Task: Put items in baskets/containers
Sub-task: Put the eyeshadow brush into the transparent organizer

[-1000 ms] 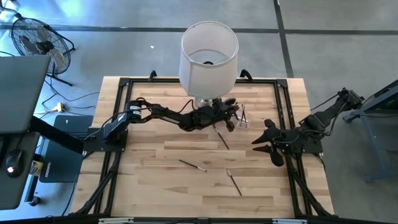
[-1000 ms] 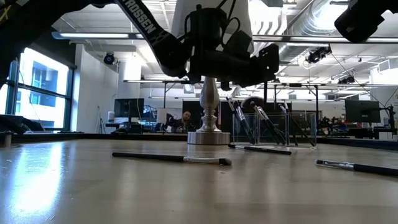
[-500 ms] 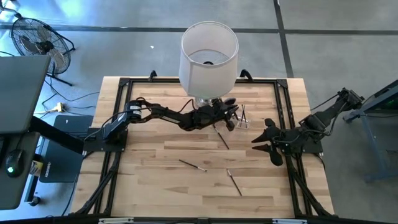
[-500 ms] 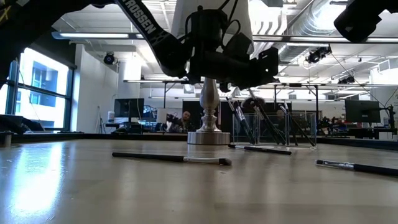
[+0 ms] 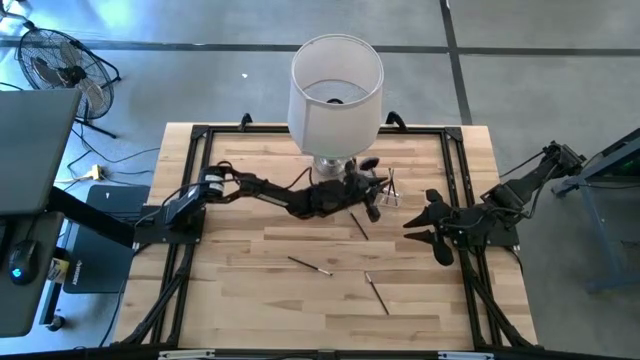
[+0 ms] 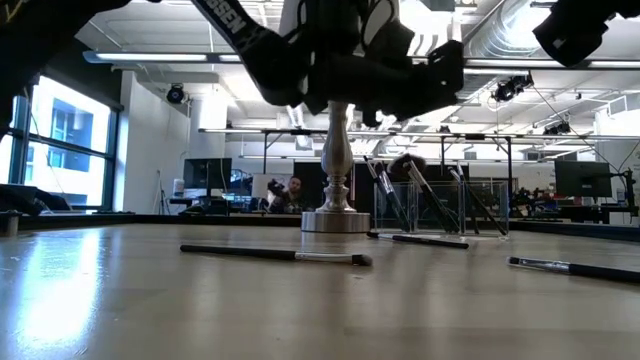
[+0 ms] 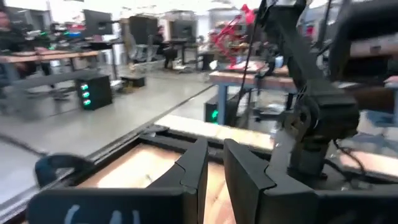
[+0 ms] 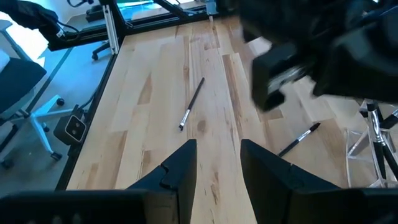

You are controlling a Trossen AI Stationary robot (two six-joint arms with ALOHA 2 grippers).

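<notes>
A clear holder [image 5: 388, 187] stands on the table to the right of the lamp base. Several thin brushes [image 6: 430, 200] lean inside it, one with a fluffy dark head [image 6: 405, 165]. Three brushes lie loose on the wood: one close to the holder [image 5: 357, 222], one at mid-table [image 5: 310, 265], one toward the near edge [image 5: 377, 292]. My left gripper [image 5: 372, 196] hovers just left of the holder, above the table. It points level and is open by a narrow gap [image 7: 216, 146] with nothing in it. My right gripper [image 5: 412, 224] waits open at the right [image 8: 217, 149], also with nothing between its fingers.
A big white lampshade [image 5: 336, 90] on a silver base [image 6: 335, 215] stands at the far middle, right behind my left arm. A black frame [image 5: 200, 135] runs round the table edge. Bare wood lies at the near left.
My left gripper has risen and drawn back a little from the holder toward the table's near edge, staying level. The brushes on the table and in the holder have not moved.
</notes>
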